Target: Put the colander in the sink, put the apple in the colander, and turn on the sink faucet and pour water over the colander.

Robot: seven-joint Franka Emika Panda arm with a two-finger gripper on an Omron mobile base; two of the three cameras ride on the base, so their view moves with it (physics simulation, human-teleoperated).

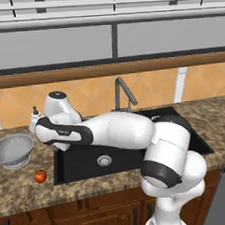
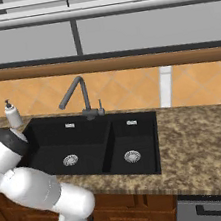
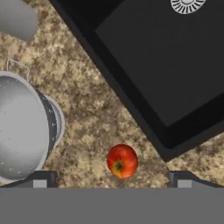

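The colander [image 1: 13, 150] stands on the table [image 1: 25, 189] left of the sink [image 1: 89, 160], the apple [image 1: 40, 176] near it, in front. The faucet [image 1: 122, 93] rises behind the sink. The end effector [image 3: 112, 178] hangs above the apple, jaws wide, holding nothing.

1. Colander [image 1: 13, 150]: silvery perforated metal bowl, upright on the granite counter left of the sink, empty.
2. Apple [image 1: 40, 176]: small, red, on the counter near the colander's front, apart from it, just beside the sink's left front corner.
3. Sink [image 2: 51, 137]: black double basin, silver drains, both basins empty.
4. Sink faucet [image 2: 80, 99]: dark grey, angular spout over the large basin.
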